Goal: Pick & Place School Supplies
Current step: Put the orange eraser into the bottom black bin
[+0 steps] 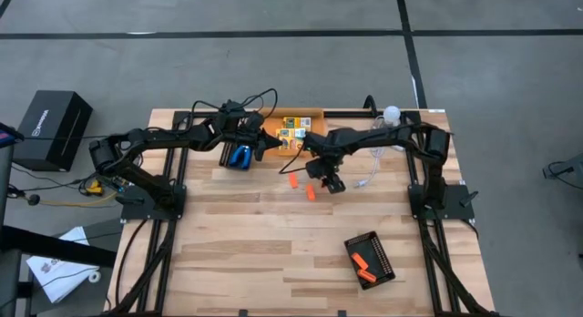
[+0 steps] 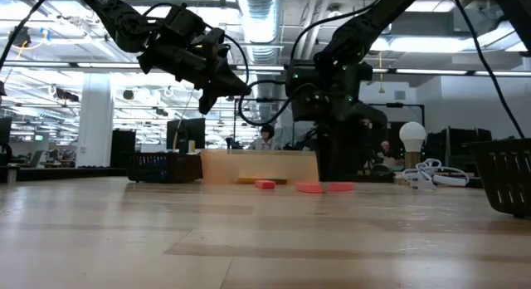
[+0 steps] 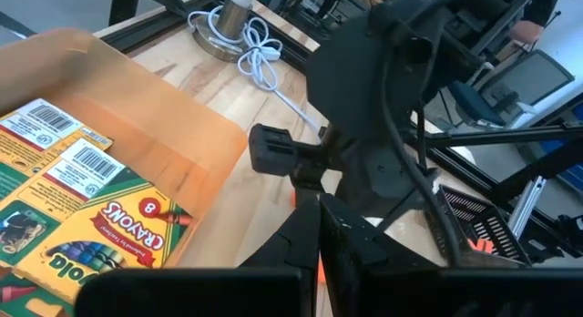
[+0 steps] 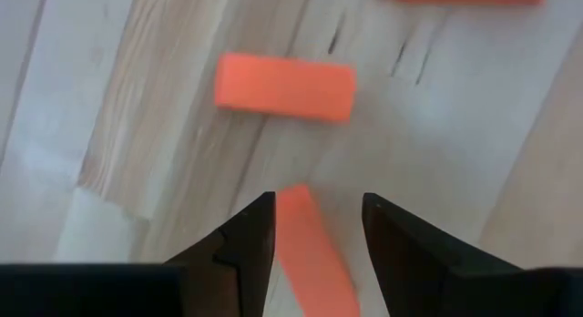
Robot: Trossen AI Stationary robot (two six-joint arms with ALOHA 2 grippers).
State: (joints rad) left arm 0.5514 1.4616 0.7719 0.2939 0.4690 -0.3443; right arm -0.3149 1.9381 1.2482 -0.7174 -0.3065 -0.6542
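Two fingers [image 4: 248,237] straddle orange stick [image 4: 310,253], w/ gaps.

Site: the open-plan lab or office floor I work into. Evidence: exposed ceiling ducts [image 2: 265,15] and strip lights, desks with monitors [image 2: 184,133], seated person [image 2: 265,137], grey concrete floor [image 1: 273,66], wooden workbench [image 1: 264,253].

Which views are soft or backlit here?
Low view: ceiling lights behind leave both arms as silhouettes, and the near tabletop is blurred. Right wrist view: the orange sticks are soft-edged, the right gripper dark against pale wood. Left wrist view: the crayon boxes read clearly. High view: evenly lit.
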